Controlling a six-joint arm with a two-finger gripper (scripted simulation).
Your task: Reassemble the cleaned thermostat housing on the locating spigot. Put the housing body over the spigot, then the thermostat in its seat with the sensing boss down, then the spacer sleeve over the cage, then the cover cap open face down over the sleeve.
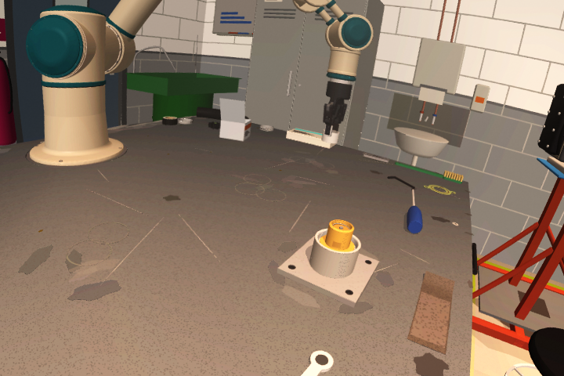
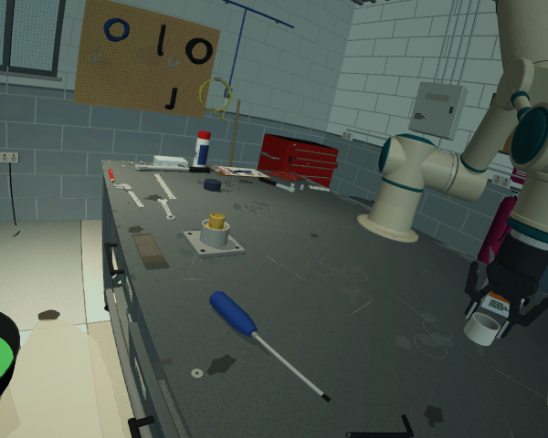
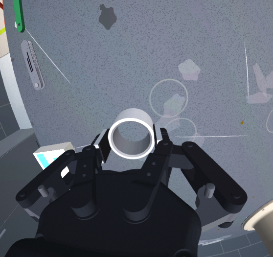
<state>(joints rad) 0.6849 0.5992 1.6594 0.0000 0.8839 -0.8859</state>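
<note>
The white spacer sleeve (image 3: 132, 134), a short open tube, is gripped across its sides by my closed gripper (image 3: 131, 143) and hangs above the bench's far end, clear of the surface (image 2: 482, 328) (image 1: 330, 138). Across the bench, the grey housing body (image 1: 335, 259) stands upright on its square base plate (image 1: 329, 277), with the yellow thermostat (image 1: 339, 235) sitting in it, its cage pointing up (image 2: 216, 220). The spigot is hidden inside the housing. The dark blue cover cap is on the bench, beyond the housing.
A white box with a teal face (image 3: 52, 154) lies just beside my gripper (image 1: 304, 135). A blue-handled screwdriver (image 1: 413, 215) and a black hex key (image 1: 400, 181) lie off to one side of me and the housing. A rusty angle bracket and a wrench (image 1: 318, 363) sit near the bench's front edge.
</note>
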